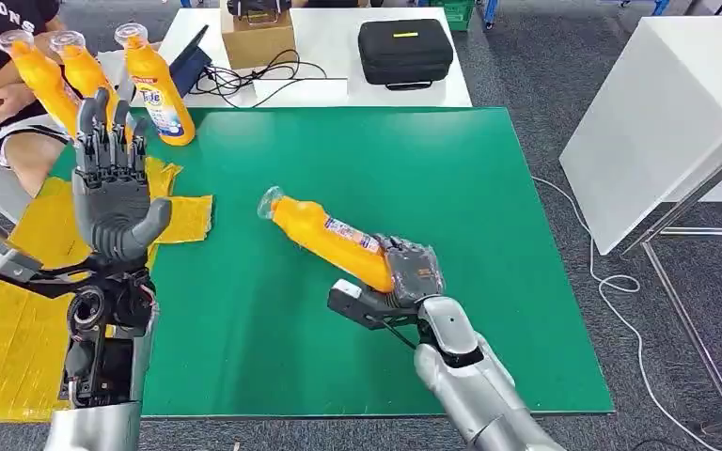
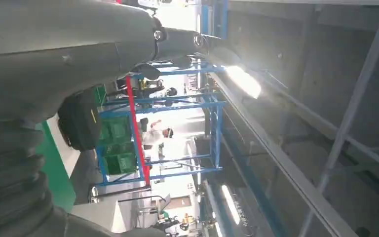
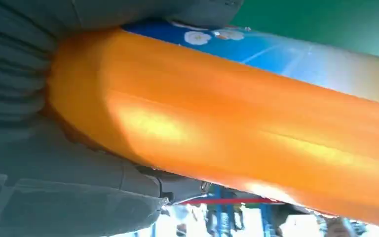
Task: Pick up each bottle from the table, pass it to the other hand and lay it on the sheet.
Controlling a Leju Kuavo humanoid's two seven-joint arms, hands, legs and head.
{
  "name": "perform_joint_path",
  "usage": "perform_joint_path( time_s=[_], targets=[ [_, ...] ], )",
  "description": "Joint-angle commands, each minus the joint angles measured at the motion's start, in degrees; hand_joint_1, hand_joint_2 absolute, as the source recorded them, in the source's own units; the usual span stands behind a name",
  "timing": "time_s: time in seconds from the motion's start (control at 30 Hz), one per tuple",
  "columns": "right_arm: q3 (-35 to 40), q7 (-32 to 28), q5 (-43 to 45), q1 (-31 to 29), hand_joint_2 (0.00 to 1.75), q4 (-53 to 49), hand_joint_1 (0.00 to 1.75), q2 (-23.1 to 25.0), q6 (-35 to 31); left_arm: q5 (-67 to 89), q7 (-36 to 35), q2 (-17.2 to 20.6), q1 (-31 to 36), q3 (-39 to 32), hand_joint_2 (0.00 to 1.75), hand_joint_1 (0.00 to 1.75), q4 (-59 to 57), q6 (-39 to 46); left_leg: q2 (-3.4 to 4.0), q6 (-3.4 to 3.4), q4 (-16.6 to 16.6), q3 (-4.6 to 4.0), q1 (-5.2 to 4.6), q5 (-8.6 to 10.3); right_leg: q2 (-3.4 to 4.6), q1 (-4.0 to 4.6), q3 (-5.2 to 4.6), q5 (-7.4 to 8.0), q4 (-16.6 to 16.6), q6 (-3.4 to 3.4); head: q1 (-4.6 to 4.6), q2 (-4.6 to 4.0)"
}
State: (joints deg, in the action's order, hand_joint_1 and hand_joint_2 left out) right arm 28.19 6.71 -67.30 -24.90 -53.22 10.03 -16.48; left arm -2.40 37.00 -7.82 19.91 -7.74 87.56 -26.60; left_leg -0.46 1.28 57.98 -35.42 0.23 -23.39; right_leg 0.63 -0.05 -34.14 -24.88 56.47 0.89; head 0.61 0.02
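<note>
Your right robot hand (image 1: 412, 272) is grasping the base end of an orange plastic detergent bottle with a blue label and clear cap (image 1: 327, 236), holding it tilted above the green mat on the worktop (image 1: 489, 235), cap pointing up and toward the left side. In the right wrist view the bottle's orange body lies pressed across the palm, so the grip looks firm. Your left robot hand (image 1: 111, 183) is raised with fingers spread and upright, holding nothing, well apart from the bottle.

Judging by this, you are at the hand-over for this bottle: picked up, not yet passed. The yellow cloth sheet (image 1: 19, 310) on the left of the worktop has no bottle on it that you can see. Three more orange bottles (image 1: 155, 89) stand at the far left corner, beside a seated person (image 1: 0, 56); as far as the pictures show, all of those are left to do, so most of the task lies ahead.
</note>
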Motion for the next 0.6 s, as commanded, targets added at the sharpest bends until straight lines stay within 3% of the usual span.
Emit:
perform_joint_path(
  time_s=[0.03, 0.07, 0.23, 0.4, 0.43, 0.53, 0.6],
  targets=[
    [-5.3, -1.2, 1.5, -0.3, 1.75, -2.9, 1.75, -1.1, -3.1, 0.5, -2.7, -0.7, 1.5, -0.8, 1.75, 0.00, -1.1, 0.5, -0.02, -0.09, 0.0, 0.39, 0.03, -0.15, -0.15, 0.04, 0.43, -0.17, 0.0, 0.02, 0.00, 0.00],
    [-5.8, -1.1, 1.7, 0.0, 1.75, -3.6, 1.75, -1.3, -3.1, 0.8, -3.1, -0.7, 1.7, -0.3, 1.75, 0.00, -1.4, 0.7, -0.07, -0.04, 0.0, 0.09, -0.01, -0.03, -0.12, 0.00, 0.11, -0.06, 0.0, 0.01, 0.02, 0.00],
    [-8.3, -3.3, 2.9, 1.4, 1.75, -6.3, 1.75, -0.8, -7.9, -0.3, -8.1, -0.6, 3.3, 1.4, 1.75, 0.00, -2.6, 2.1, -0.15, -0.05, 0.0, 0.19, 0.04, -0.08, -0.24, 0.05, 0.24, -0.13, 0.0, 0.02, 0.00, 0.00],
    [-8.4, -3.3, 2.9, 1.4, 1.75, -6.4, 1.75, -0.8, -7.7, -0.4, -8.3, -0.6, 3.6, 1.6, 1.75, 0.00, -2.9, 2.1, -0.11, -0.04, 0.0, 0.19, 0.02, -0.07, -0.19, 0.03, 0.21, -0.11, 0.0, 0.02, 0.02, 0.00],
    [-8.6, -3.7, 3.0, 1.5, 1.75, -6.6, 1.75, -0.6, -9.1, -1.3, -9.7, -0.5, 3.6, 1.5, 1.75, 0.00, -3.4, 2.1, -0.08, -0.03, 0.0, 0.13, 0.02, -0.05, -0.15, 0.02, 0.14, -0.07, 0.0, 0.02, 0.00, 0.00],
    [-9.6, -7.5, 4.3, 1.7, 1.75, -5.9, 1.75, 0.4, -16.0, -2.1, -22.6, 0.1, 6.6, 4.5, 1.75, 0.00, -11.6, 6.0, -0.14, -0.07, 0.0, 0.30, 0.03, -0.10, -0.25, 0.04, 0.34, -0.15, 0.0, 0.03, 0.00, 0.00],
    [-9.4, -11.4, 7.1, 1.7, 1.75, -5.7, 1.75, 0.9, -18.9, -1.3, -21.8, 0.4, 9.2, 7.4, 1.75, 0.00, -17.6, 7.0, -0.28, -0.04, 0.0, 0.15, -0.01, 0.02, -0.35, -0.01, 0.19, -0.09, 0.0, 0.02, 0.02, 0.00]
  ],
)
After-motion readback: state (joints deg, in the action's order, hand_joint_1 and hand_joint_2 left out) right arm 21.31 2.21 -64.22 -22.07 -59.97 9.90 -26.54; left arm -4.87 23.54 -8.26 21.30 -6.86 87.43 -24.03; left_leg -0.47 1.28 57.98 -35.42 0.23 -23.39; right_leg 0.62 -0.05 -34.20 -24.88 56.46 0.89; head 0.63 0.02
